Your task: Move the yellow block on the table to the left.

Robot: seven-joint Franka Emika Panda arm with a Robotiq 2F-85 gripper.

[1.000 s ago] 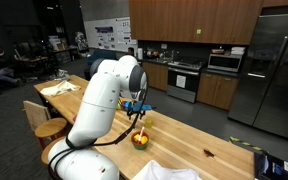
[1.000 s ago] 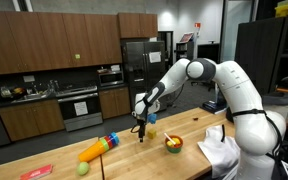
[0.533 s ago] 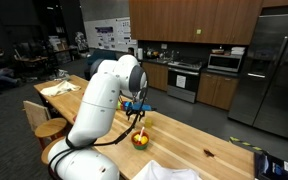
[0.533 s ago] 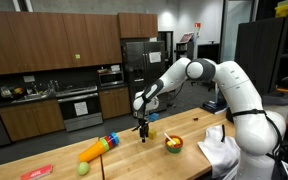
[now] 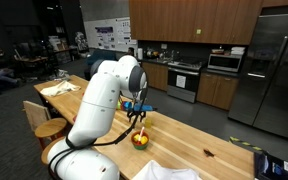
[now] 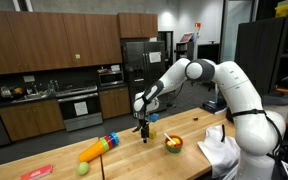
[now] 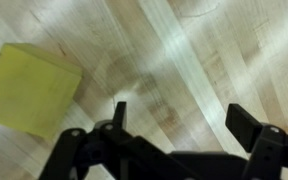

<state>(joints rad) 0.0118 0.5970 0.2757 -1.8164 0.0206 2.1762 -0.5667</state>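
Note:
The pale-yellow block lies on the light-wood table at the left of the wrist view. It is outside the jaws, beside the left finger. My gripper is open and only bare wood shows between its fingers. In both exterior views the gripper points down, close above the table. The block is small but visible there, beside the fingers.
A red and green bowl with yellow contents stands near the gripper. A yellow-orange object with a blue cylinder, a green ball and a red item lie further along. White cloth lies by the robot base.

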